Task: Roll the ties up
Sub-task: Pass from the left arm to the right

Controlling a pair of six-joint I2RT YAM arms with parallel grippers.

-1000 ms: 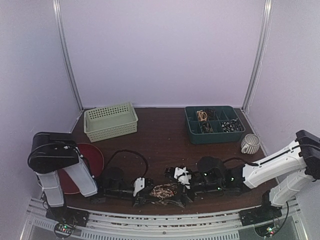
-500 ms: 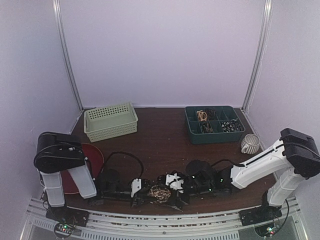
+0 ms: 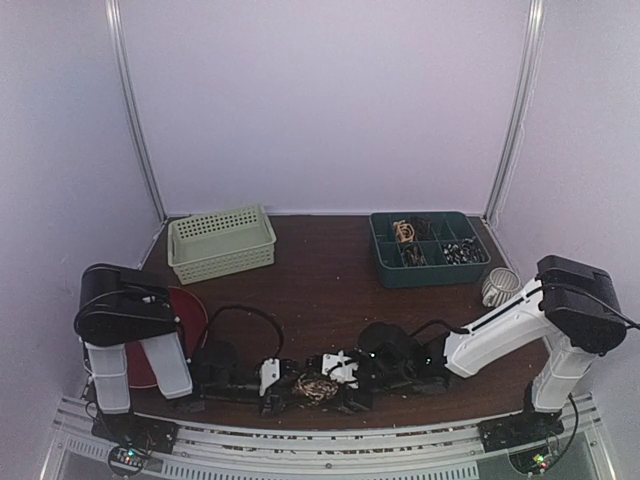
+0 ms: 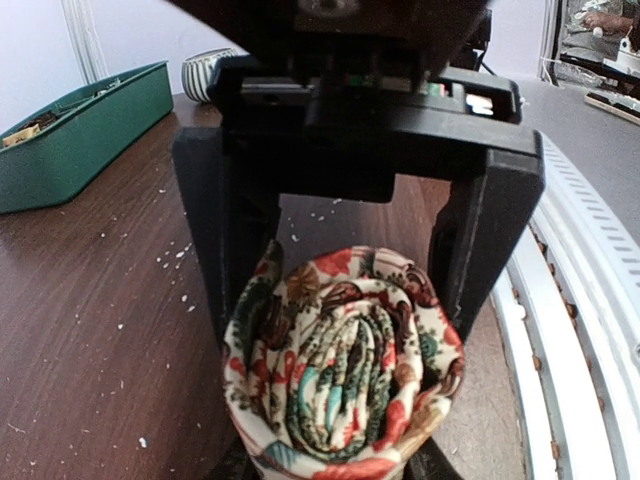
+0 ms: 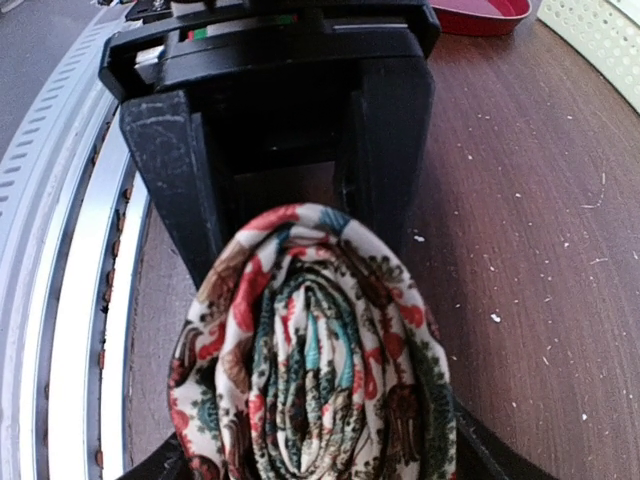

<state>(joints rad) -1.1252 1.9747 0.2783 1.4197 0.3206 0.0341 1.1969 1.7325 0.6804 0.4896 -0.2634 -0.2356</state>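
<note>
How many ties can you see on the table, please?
1: a rolled tie at the near edge, between the left gripper and right gripper. Others may be hidden.

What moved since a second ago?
The right hand slid left up to the rolled tie; its fingers now sit either side of it. The tie shifted slightly left. The basket, green tray, cup and red plate stayed put.

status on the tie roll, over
Left claw, right claw flank the tie from opposite ends, grip unclear. Tie coiled tight. Only crumbs nearby.
</note>
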